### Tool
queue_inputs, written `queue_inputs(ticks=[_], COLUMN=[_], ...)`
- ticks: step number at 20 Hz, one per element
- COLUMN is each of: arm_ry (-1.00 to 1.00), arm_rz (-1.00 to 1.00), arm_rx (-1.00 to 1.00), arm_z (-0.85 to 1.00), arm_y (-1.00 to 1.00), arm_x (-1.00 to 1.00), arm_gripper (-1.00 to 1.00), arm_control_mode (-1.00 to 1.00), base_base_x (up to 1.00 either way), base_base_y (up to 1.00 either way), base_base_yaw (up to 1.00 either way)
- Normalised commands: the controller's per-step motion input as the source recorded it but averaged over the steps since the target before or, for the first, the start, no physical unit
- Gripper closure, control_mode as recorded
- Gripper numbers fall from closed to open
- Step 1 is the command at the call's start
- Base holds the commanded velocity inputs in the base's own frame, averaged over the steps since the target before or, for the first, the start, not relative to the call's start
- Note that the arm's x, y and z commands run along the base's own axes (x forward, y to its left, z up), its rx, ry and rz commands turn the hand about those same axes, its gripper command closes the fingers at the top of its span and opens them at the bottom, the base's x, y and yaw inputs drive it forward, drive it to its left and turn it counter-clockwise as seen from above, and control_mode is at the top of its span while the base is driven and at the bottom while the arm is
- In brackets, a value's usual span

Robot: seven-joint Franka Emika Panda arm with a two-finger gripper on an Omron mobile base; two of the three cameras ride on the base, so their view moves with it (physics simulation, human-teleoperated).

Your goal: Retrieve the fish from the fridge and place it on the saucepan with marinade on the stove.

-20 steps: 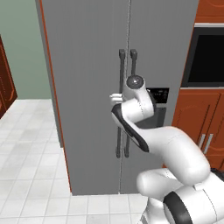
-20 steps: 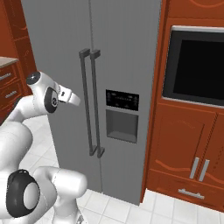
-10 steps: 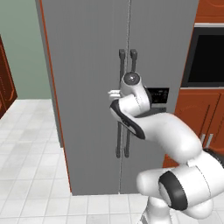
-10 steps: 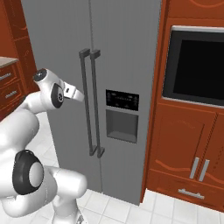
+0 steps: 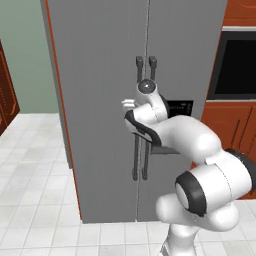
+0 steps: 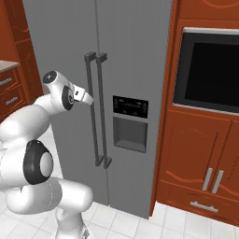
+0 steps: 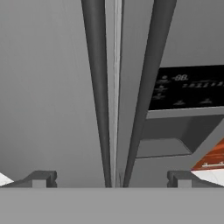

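The tall grey fridge (image 5: 95, 75) (image 6: 135, 42) (image 7: 43, 87) stands with both doors shut, so the fish is hidden. Its two long dark handles (image 6: 95, 112) run side by side down the door seam. My gripper (image 7: 111, 179) is open, and both handles pass between the finger tips (image 7: 41, 178) in the hand view. From the left base view the gripper (image 5: 128, 104) sits just left of the handles at mid height. From the right base view the gripper (image 6: 87, 98) points at the left handle from close by. The saucepan with marinade and the stove are out of view.
A dispenser panel (image 6: 130, 108) (image 7: 188, 87) sits on the right door. A black wall oven (image 6: 210, 70) (image 5: 237, 65) in red-brown cabinets (image 6: 200, 163) stands right of the fridge. Drawers (image 6: 9, 86) are at the left. White floor tiles (image 5: 35, 165) lie in front.
The arm has swung its elbow up and forward, and the hand has edged closer to the fridge handles. The jaws stayed open. The doors have not moved.
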Motion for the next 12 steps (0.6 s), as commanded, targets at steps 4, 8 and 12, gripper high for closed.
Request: queue_inputs(ticks=[4, 8, 12], arm_ry=[0.0, 0.0, 0.0], arm_rz=[0.0, 0.0, 0.0], arm_rx=[0.0, 0.0, 0.0], arm_z=[-0.07, -0.1, -0.14], arm_y=[0.0, 0.0, 0.0], arm_x=[0.4, 0.41, 0.45], arm_gripper=[-1.0, -1.0, -1.0], arm_control_mode=[-1.0, -1.0, -1.0], base_base_x=[0.0, 0.0, 0.0], base_base_y=[0.0, 0.0, 0.0], base_base_yaw=[0.0, 0.0, 0.0])
